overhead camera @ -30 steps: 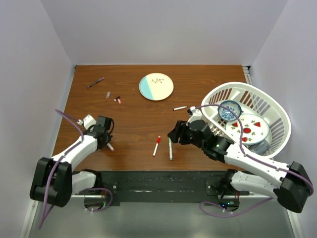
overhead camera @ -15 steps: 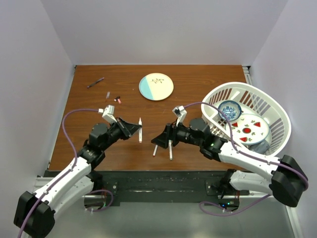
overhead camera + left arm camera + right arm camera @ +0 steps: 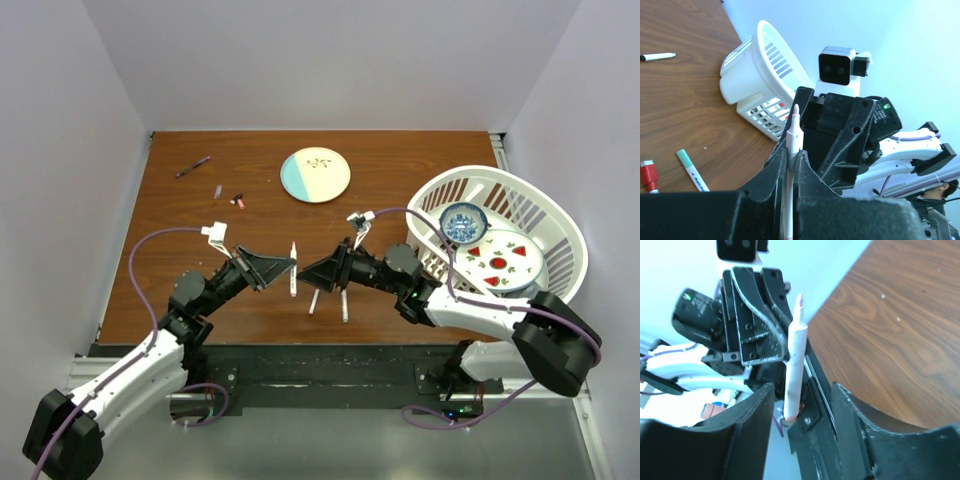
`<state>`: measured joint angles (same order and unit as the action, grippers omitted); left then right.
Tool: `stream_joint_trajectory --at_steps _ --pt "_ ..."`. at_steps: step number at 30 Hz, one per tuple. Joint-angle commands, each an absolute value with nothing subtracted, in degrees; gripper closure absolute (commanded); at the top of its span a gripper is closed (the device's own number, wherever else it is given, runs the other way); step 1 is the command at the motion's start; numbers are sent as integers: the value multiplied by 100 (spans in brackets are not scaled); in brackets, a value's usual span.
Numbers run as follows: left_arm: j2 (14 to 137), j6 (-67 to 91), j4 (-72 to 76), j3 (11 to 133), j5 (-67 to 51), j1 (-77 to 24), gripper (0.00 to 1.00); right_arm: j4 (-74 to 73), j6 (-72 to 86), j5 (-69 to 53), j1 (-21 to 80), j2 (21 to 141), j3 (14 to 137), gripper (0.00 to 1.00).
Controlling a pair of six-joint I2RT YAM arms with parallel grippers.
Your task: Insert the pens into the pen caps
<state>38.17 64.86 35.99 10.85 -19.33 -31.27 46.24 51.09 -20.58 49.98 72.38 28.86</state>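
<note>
My left gripper is shut on a white pen and holds it level above the table's middle; in the left wrist view the pen sticks up from between the closed fingers. My right gripper is open and empty and faces the left gripper, almost touching the pen. In the right wrist view the pen stands between my open fingers. A red-capped pen and a green-capped pen lie below the grippers. Another white pen lies near the basket. A dark purple pen and two small caps lie at the far left.
A round plate sits at the back centre. A white basket with bowls and plates stands at the right, and it also shows in the left wrist view.
The left arm has lifted from the table's left side with the white pen and swung to the centre. The right gripper has risen and moved left to face it.
</note>
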Motion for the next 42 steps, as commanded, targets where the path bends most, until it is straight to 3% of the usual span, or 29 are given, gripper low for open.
stream_joint_trajectory --at_steps 1,7,11,15,16,17,18,19,21,26,34,39,42 --pt "3691 6680 4157 993 -1863 -3155 100 5678 5291 -2144 5115 7478 2988 49" --pt "3647 6636 4184 1011 -1811 -3164 100 5800 5326 -2232 5300 7892 3164 51" --pt "3612 6496 4043 1081 -1775 -3164 100 6212 5440 -2259 5335 8165 3129 63" --pt "3708 6390 4069 1125 -1897 -3155 100 6609 5537 -2364 5344 8384 3111 100" --pt "3752 6329 4139 1142 -1977 -3155 98 6670 5546 -2390 5344 8402 3094 100" --pt "3788 6154 4218 1169 -2082 -3164 86 6732 5555 -2399 5344 8437 3085 100" --pt "3858 6074 4053 1230 -2153 -3155 51 6759 5581 -2391 5344 8446 3068 100" --pt "3884 5986 3843 1439 -2153 -3155 35 6785 5581 -2373 5352 8438 3006 100" --pt "3928 5609 3326 1660 -2145 -3155 17 6864 5634 -2259 5344 8411 2927 100" --pt "3876 4949 1614 2539 -1469 -3147 1 6008 5292 -2066 5344 7833 2681 100" --pt "4323 3604 -753 4261 894 -3138 1 2937 4210 -828 5344 5943 2479 100" --pt "5428 3349 -1835 5209 2002 -2945 13 1979 3982 -466 5344 4968 2426 100" --pt "6265 3357 -2276 5728 1690 -2331 20 1609 3885 -396 5344 4642 2426 100"
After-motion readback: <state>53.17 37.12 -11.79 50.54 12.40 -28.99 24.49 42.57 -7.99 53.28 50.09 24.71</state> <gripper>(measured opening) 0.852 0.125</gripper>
